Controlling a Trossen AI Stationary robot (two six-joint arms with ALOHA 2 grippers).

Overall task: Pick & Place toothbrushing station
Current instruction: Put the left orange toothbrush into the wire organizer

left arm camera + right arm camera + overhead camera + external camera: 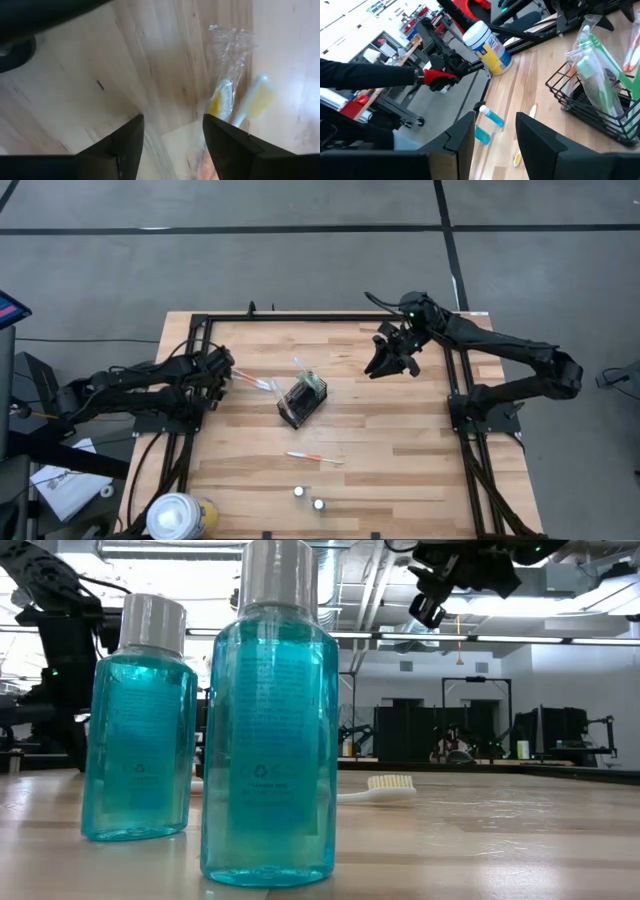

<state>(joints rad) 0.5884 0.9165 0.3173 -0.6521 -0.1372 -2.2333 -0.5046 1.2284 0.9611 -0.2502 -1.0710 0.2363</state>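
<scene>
The black wire-mesh holder stands mid-table with green-and-white wrapped toothbrushes in it. A toothbrush in a clear wrapper lies on the table between the holder and my left gripper. My left gripper is low and open, and the wrapper's near end reaches between its fingers. Another toothbrush with an orange part lies nearer the front and also shows in the low view. My right gripper is open and empty, raised over the far right of the table. My left gripper stands with its open fingers on either side of the wrapped toothbrush's near end, which lies on the table. I cannot tell whether the fingers touch it.
Two small blue bottles with white caps stand near the front edge and fill the low view. A large white-and-yellow round container stands at the front left corner. A black frame runs along the table's far edge and sides.
</scene>
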